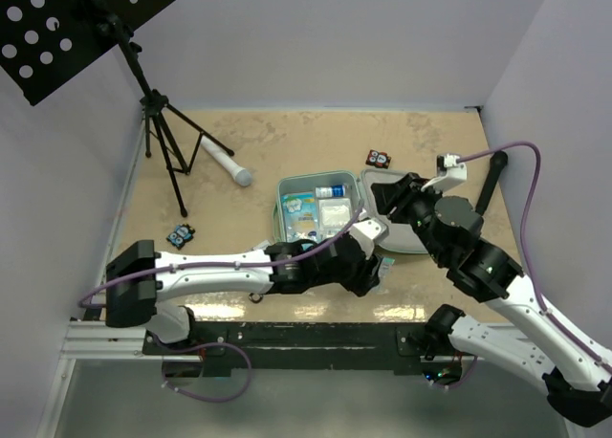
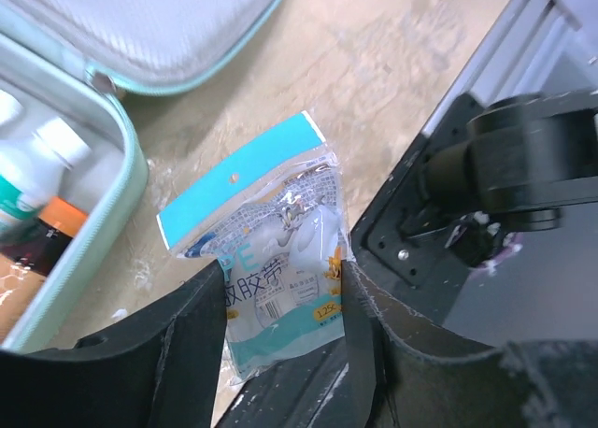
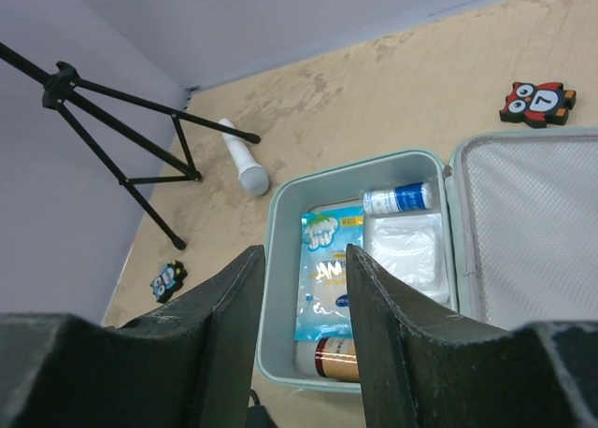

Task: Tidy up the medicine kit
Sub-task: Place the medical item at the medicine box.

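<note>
Straddling the blue packet beside the medicine kit so we can stow it; left jaws' grip unclear, right jaws apart, empty.

The medicine kit is mint-green, and its lid lining shows a pale grey mesh pattern. Inside are a light-blue packet with white and yellow print, a white bottle with a blue label, and a brown bottle. A clear packet has a cyan top band and blue print. The table is mottled beige. The owl-shaped gadget is black and red, and the cylinder is white and grey.
</note>
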Controlling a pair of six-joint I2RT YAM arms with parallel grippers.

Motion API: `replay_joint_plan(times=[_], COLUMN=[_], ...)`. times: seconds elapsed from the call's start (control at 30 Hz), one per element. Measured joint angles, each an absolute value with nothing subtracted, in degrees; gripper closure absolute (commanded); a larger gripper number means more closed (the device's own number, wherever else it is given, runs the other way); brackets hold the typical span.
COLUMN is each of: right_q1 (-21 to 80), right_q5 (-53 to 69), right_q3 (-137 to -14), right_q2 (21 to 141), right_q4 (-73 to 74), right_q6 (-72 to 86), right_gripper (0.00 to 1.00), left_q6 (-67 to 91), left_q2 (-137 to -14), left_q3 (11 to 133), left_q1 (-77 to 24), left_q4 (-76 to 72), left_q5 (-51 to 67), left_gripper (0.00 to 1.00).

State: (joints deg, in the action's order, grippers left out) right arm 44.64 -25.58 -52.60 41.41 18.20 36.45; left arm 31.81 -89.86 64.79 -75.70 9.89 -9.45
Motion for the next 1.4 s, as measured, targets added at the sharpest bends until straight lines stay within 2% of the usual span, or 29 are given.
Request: replay_joint_plan(times=[0.3, 0.67, 0.97, 1.4], right_q1=[44.64, 44.64, 44.64, 44.62], right_q5=[-25.58, -25.45, -24.45, -24.51], right_q3=[-52.6, -51.46, -51.03, -50.11], right_q2=[42.76, 45.65, 52.77, 54.78], right_q4=[17.96, 14.41, 11.11, 7.22], right_q6=[36.47, 36.03, 34.35, 31.31], right_gripper=[0.55, 0.55, 0.55, 0.55], left_q6=[31.9, 32.38, 34.0, 37.98], left_q2=[-82.46, -81.36, -91.0, -101.84], left_q3=[64.79, 63.83, 64.55, 71.77], left_q1=[-72.38, -60.14, -55.7, -50.72], left_q4=[11.94, 15.18, 15.27, 15.59], left_q5=[-15.77, -22.37, -24.03, -24.53], left_gripper=[0.47, 0.41, 0.41, 0.41])
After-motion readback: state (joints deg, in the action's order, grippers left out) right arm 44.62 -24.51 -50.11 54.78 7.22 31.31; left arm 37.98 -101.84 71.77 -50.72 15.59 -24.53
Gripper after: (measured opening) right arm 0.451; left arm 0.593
